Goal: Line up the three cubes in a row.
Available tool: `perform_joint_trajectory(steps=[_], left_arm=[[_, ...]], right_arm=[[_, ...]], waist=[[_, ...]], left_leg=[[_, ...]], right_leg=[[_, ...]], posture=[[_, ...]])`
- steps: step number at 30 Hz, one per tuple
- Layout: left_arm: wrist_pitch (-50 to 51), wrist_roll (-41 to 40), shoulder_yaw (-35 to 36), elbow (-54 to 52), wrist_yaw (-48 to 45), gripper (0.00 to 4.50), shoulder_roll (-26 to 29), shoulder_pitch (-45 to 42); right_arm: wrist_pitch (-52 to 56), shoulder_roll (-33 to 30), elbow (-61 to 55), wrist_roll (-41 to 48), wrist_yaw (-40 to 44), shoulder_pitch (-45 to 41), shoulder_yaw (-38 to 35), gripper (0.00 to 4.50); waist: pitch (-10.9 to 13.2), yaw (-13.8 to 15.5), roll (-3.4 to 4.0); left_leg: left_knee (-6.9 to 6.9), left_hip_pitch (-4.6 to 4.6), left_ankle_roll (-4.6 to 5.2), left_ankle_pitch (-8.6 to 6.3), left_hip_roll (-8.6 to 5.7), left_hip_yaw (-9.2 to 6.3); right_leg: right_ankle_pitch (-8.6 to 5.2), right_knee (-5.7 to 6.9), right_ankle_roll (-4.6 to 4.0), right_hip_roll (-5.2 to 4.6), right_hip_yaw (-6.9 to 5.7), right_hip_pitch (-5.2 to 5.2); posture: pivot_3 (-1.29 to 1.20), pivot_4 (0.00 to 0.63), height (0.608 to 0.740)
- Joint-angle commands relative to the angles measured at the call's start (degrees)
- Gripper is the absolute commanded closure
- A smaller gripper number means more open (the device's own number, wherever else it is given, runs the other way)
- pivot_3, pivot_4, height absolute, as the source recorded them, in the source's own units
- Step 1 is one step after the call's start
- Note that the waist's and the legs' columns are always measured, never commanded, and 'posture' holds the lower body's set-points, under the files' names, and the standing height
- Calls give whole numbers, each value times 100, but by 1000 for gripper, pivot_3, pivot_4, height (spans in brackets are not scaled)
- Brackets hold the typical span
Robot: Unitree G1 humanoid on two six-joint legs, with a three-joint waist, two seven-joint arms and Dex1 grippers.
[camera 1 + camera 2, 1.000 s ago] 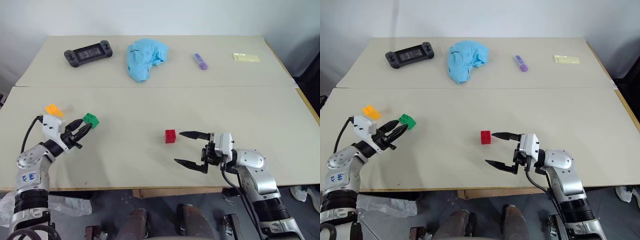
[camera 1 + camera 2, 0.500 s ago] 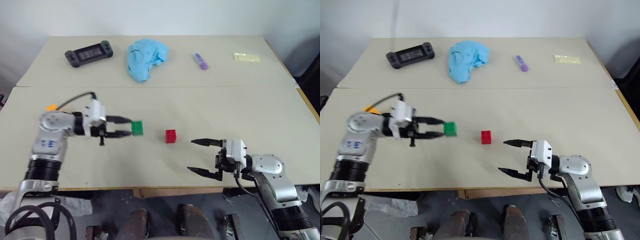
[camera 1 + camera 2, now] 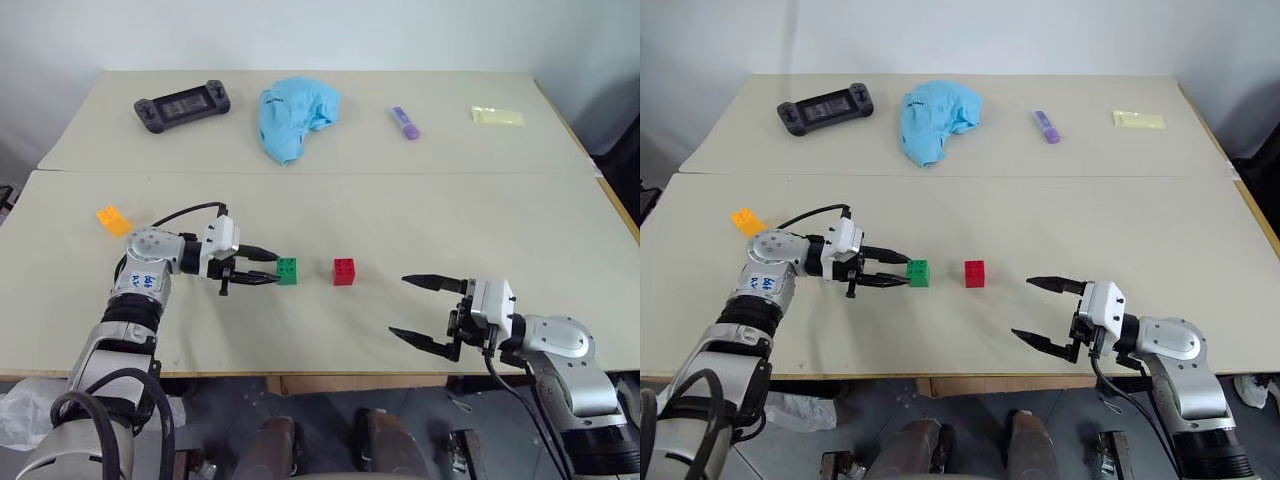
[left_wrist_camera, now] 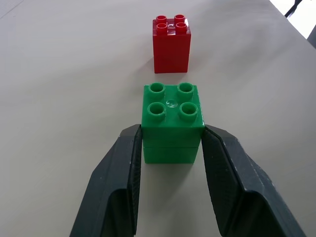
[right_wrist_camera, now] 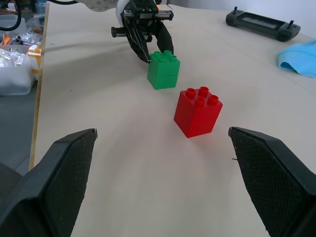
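Left gripper [image 3: 902, 271] clamped on green brick [image 3: 919, 272] on the table [image 3: 1040, 210], red brick [image 3: 975, 273] just beside it, right gripper [image 3: 1037, 311] spread wide nearby, orange brick [image 3: 746, 220] well apart at left.

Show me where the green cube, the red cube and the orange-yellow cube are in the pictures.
green cube [image 4: 173, 111]: left wrist view, its studded top face.
red cube [image 3: 343, 272]: left eye view, its front face.
orange-yellow cube [image 3: 113, 218]: left eye view, its studded top.

three cubes [image 3: 287, 270], one marker [image 3: 403, 122]
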Motion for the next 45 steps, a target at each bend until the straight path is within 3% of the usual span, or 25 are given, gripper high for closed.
perform_joint_trajectory(steps=[1,5,12,19,21,23,26,33,37,45], left_arm=[[-95,127,82,232,-26,3058,-22,-181],[-86,226,28,459,-210,3058,-44,-383],[99,-55,405,-131,-265,840,321,-161],[1277,-730,1363,-2414,545,840,1042,1501],[1679,-978,1956,-3164,1261,494,1084,2230],[1959,-1232,3008,-3989,2451,34,801,3244],[2166,-1509,4451,-5228,4296,34,-105,4574],[2168,-1708,5533,-6189,6058,34,-1450,6136],[2064,-1825,5755,-6260,6630,34,-1853,6403],[2685,-1575,4836,-6816,7454,34,-1891,6026]], right_arm=[[-87,18,-159,84,-38,14,-81,0],[-65,13,-103,108,30,-38,-10,0],[-59,86,29,120,170,-230,132,0],[-138,340,254,217,322,-580,246,0],[-225,544,373,325,318,-808,232,0],[-217,790,527,343,289,-1144,320,0],[-143,1165,677,335,227,-1630,507,0],[99,1376,557,301,257,-1950,819,0],[150,1401,589,291,268,-2044,871,0],[141,1454,649,287,218,-2088,873,0]], waist=[[0,10,0],[0,16,0],[2,-10,-3],[2,-139,-2],[2,-153,-2],[2,-192,-2],[2,-263,-1],[-3,-32,-17],[-9,24,-27],[-12,10,-31]], left_leg=[[0,0,0,0,0,0],[2,0,2,1,-4,0],[1,-2,2,1,-1,-1],[-5,-1,0,0,8,-8],[-4,0,0,0,8,-9],[-4,0,-2,0,12,-13],[-11,4,-9,-5,18,-16],[-3,5,-12,-7,12,-32],[-3,9,-11,-7,7,-32],[-4,8,-12,-6,7,-32]], right_leg=[[0,0,0,0,0,0],[0,4,1,0,0,0],[0,4,1,1,0,-3],[0,1,-1,-26,5,-4],[0,-2,-1,-27,9,-3],[-1,-4,-2,-28,24,-2],[-3,-11,-6,-27,53,-1],[-4,-24,-9,-32,36,17],[-4,-32,-10,-35,38,17],[-5,-30,-11,-34,38,14]], posture=[[0,150,740],[0,150,740],[0,150,740],[0,150,740],[0,150,740],[0,150,740],[0,150,740],[0,150,740],[0,150,740],[0,150,740]])
